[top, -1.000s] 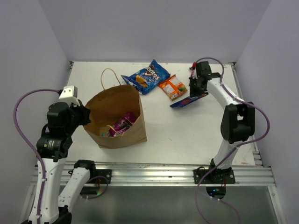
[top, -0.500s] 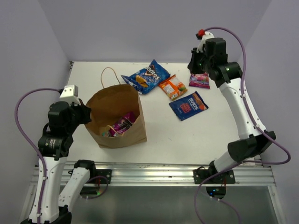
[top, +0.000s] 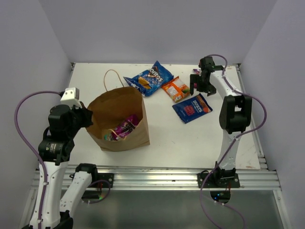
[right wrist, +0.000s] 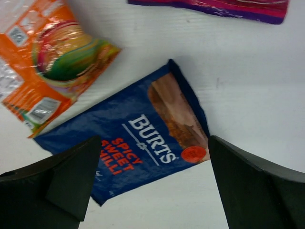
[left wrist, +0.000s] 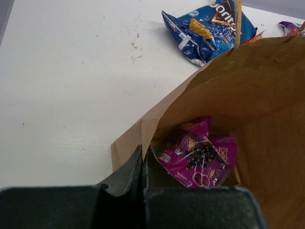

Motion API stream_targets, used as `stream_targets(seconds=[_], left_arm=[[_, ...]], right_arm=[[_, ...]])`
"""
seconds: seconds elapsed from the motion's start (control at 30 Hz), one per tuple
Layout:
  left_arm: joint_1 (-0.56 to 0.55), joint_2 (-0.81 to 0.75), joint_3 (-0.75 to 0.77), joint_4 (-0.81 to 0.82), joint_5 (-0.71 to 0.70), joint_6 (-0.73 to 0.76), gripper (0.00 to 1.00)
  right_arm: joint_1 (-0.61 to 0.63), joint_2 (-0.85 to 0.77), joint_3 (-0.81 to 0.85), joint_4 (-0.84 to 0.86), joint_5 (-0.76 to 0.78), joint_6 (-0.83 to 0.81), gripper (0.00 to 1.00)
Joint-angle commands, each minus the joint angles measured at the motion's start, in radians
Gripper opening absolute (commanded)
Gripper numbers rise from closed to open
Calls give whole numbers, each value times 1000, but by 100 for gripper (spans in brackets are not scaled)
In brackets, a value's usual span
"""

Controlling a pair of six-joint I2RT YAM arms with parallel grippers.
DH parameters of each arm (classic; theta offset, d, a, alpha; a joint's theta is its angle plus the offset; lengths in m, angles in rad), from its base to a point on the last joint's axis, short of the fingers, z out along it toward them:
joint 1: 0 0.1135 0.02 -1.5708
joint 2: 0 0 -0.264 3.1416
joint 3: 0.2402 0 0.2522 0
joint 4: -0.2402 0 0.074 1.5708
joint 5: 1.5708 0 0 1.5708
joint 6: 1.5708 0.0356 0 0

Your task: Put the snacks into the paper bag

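The brown paper bag (top: 125,106) stands open at the left, and my left gripper (top: 87,117) is shut on its near rim (left wrist: 143,143). Inside lies a purple packet (left wrist: 200,152). Flat on the table lies the dark blue packet with a red label (top: 192,108), between the spread fingers of my open right gripper (right wrist: 155,176), which hovers just above it and holds nothing. The orange packet (right wrist: 47,57) lies to its left. The pink-magenta packet (right wrist: 214,7) lies beyond it. The blue chip bag (top: 148,78) lies behind the paper bag.
The bag's loop handle (top: 110,76) stands up from its back rim. Walls close the table in at the back and on both sides. The right arm's elbow (top: 234,114) hangs over the table's right part.
My right gripper has opened and let go of the dark blue packet, which now lies flat. The right arm swung up, then came back down over it. The left arm has not moved.
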Motion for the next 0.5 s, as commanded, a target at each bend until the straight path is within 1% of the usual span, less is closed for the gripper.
stream_targets(seconds=[0.0, 0.1, 0.23, 0.3, 0.47], left_arm=[[-4, -7, 16, 7, -13, 1, 0], [-4, 1, 19, 4, -13, 3, 0], [-4, 17, 19, 22, -13, 1, 0], [-4, 27, 18, 28, -13, 0, 0], [-4, 36, 9, 48, -12, -2, 0]], right_arm=[[-84, 7, -23, -4, 4, -18, 99], [-119, 30, -75, 20, -53, -17, 99], [-123, 63, -116, 37, -96, -18, 98], [-121, 72, -139, 37, -146, -20, 97], [-123, 43, -217, 71, -205, -26, 93]])
